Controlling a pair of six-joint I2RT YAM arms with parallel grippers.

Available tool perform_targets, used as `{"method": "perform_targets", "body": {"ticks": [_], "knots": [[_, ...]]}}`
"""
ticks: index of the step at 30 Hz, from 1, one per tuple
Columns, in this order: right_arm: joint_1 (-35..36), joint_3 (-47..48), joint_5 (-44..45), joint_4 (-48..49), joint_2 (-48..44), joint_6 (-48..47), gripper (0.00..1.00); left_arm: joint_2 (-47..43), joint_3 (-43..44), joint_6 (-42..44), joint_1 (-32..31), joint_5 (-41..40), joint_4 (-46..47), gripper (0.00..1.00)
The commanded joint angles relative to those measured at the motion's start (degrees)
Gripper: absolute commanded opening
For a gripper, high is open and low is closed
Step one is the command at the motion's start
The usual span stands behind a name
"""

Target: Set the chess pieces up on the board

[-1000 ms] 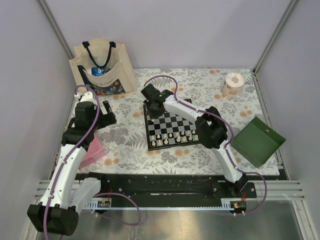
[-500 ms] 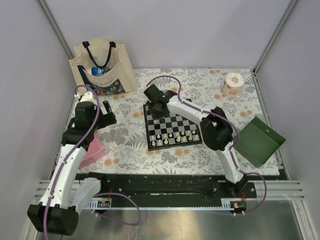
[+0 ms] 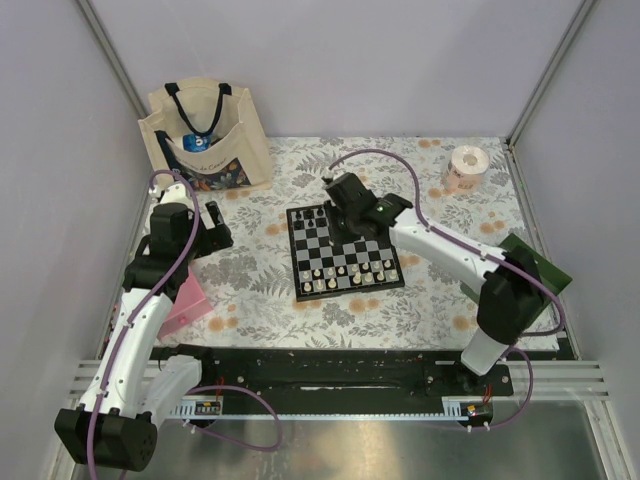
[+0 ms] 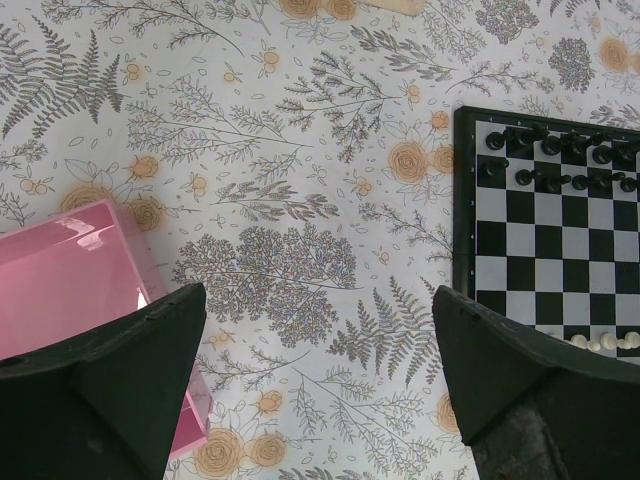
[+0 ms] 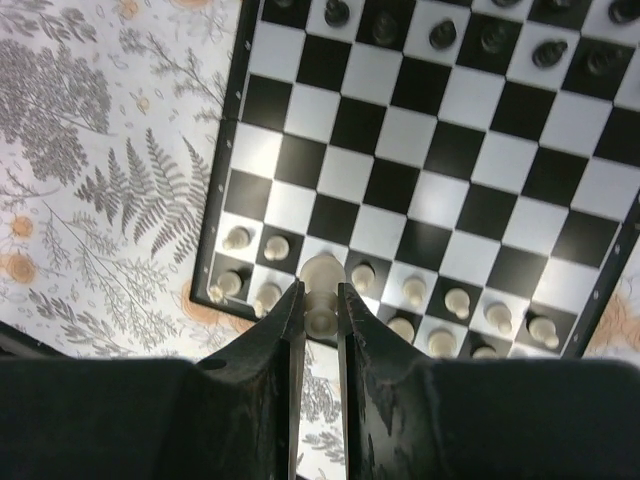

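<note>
One tote, lettering seemingly cursive

The board lies mid-table on the tablecloth, with chess pieces in rows along its near and far edges. A tote bag stands at the far left corner and a roll at the far right. A box sits left of the board and a tray right.

A lab test booth, shown by plain grey walls and aluminium frame rails.
</note>
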Motion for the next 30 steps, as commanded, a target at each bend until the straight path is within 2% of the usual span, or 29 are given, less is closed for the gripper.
{"method": "perform_targets", "body": {"ticks": [1, 10, 30], "knots": [[-0.3, -7.7, -1.1, 3.0, -6.1, 3.5, 0.13, -0.6, -0.3, 0.3, 0.3, 0.5, 2.2, 0.99], [0.8, -13.6, -2.4, 2.1, -8.7, 4.5, 0.12, -0.2, -0.1, 0.2, 0.4, 0.8, 2.3, 0.99], [2.3, -12.2, -1.8, 0.6, -8.1, 3.7, 0.11, 0.2, 0.0, 0.3, 0.3, 0.5, 2.2, 0.99]]}}
